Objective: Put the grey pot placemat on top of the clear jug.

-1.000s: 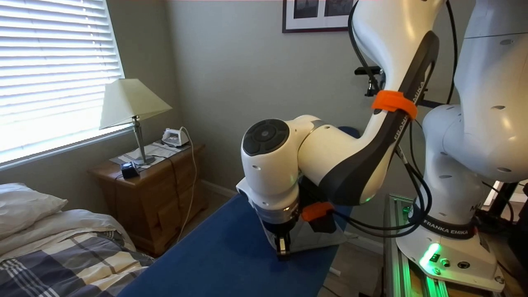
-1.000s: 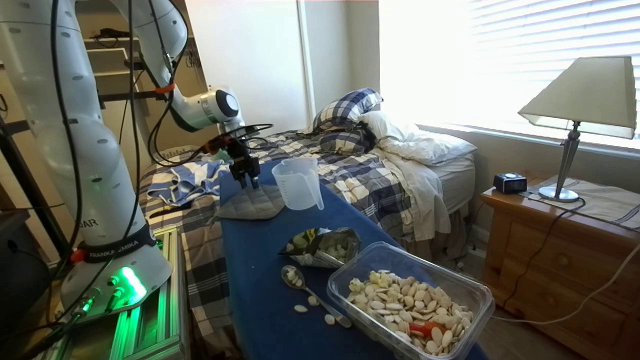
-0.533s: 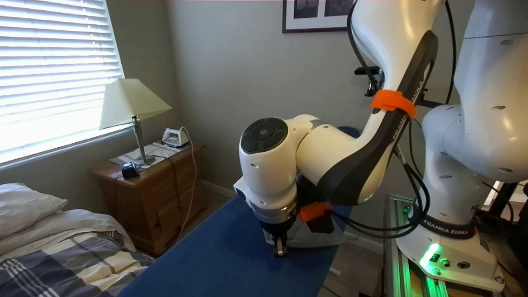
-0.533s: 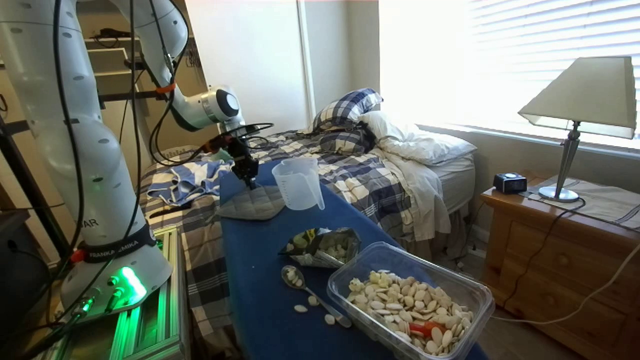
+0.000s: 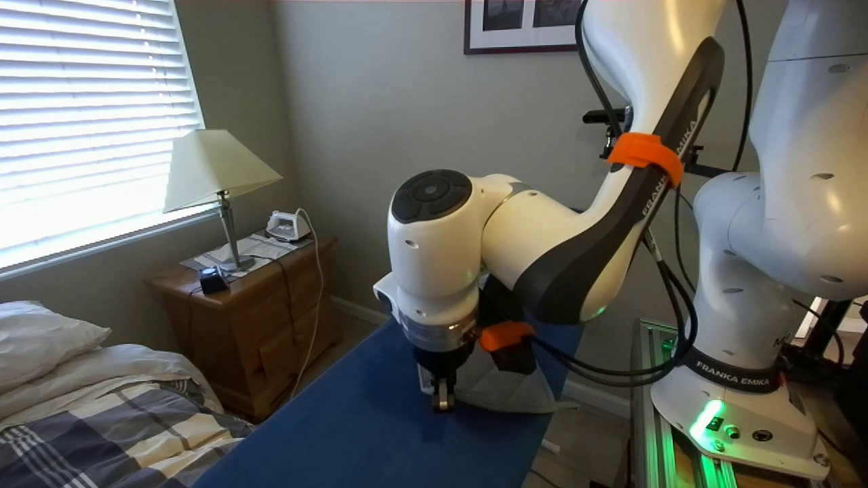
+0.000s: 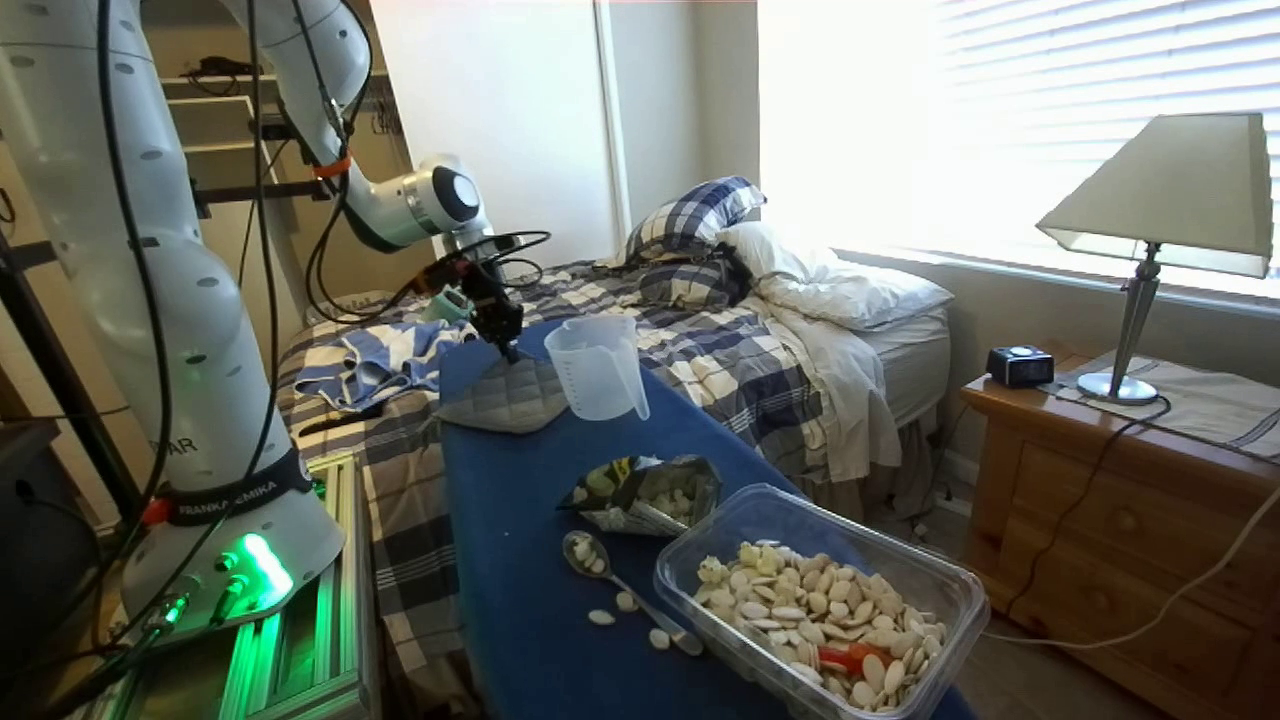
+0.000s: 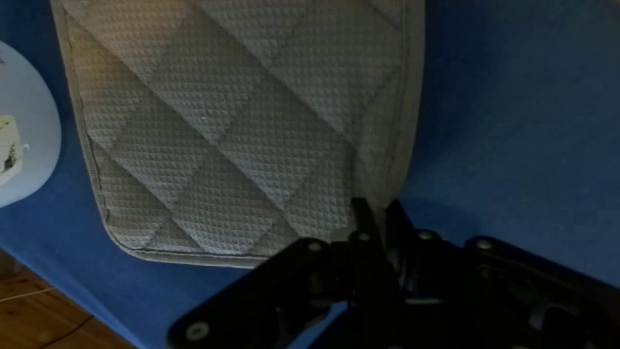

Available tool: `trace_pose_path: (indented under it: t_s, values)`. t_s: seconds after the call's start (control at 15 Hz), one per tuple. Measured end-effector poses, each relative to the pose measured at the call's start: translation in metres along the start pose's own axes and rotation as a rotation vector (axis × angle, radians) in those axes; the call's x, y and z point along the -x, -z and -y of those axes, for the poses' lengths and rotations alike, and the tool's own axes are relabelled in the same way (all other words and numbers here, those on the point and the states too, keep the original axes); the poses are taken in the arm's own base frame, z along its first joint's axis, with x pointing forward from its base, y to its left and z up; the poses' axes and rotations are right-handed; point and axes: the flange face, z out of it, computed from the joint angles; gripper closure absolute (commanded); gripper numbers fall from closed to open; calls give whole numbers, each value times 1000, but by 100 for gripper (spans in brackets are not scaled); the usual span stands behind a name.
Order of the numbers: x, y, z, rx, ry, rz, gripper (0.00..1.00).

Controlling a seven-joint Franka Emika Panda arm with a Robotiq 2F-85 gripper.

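Just beside the clear jug (image 6: 600, 370), not touching it, was the grey pot placemat (image 7: 232, 126); the tool (image 7: 378, 213), narrow, had one corner pinched. With so little gripped, the soft placemat would probably droop: carried too low toward the jug, its sagging side might catch and topple it, or, released off-centre, the placemat might slide from the jug's top.

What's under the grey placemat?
In the wrist view, blue surface shows along the visible edges of the grey placemat, pinched near one corner by the gripper. Anything directly beneath is covered and can't be seen.
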Motion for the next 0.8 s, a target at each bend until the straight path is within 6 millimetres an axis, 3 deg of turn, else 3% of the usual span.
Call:
trace_pose_path:
  t_s: [0.53, 0.6, 0.8]
  values:
    - [5, 97, -12, 95, -24, -148, 97]
    - [8, 106, -15, 101, -29, -160, 90]
    - [14, 113, -20, 86, -38, -161, 90]
